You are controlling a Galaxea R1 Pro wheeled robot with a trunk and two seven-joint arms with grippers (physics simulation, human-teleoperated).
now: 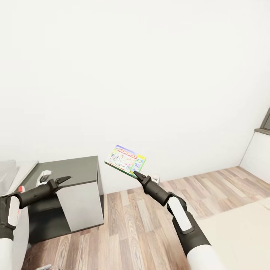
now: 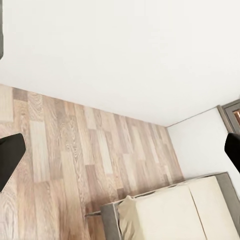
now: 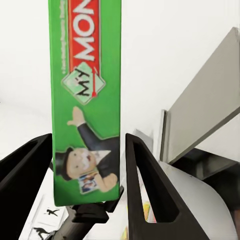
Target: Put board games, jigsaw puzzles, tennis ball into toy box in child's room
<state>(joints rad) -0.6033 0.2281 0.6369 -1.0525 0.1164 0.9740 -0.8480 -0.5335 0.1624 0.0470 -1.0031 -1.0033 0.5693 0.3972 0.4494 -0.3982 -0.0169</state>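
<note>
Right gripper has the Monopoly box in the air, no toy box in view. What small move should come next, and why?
Probably turn the base toward the table while keeping the grip. The right gripper is shut on the Monopoly box, held above the wood floor, facing a white wall; the left gripper holds nothing.

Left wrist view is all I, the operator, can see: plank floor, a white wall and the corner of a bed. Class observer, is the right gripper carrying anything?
Observer: Yes. The right gripper is shut on the Monopoly box, held up in the air in front of the white wall.
Operator: How does it grip the box?
Observer: In the right wrist view the fingers clamp the box's green edge, one on each side.
Operator: And my left gripper?
Observer: The left gripper carries nothing; it hangs above a dark grey unit with a white panel.
</note>
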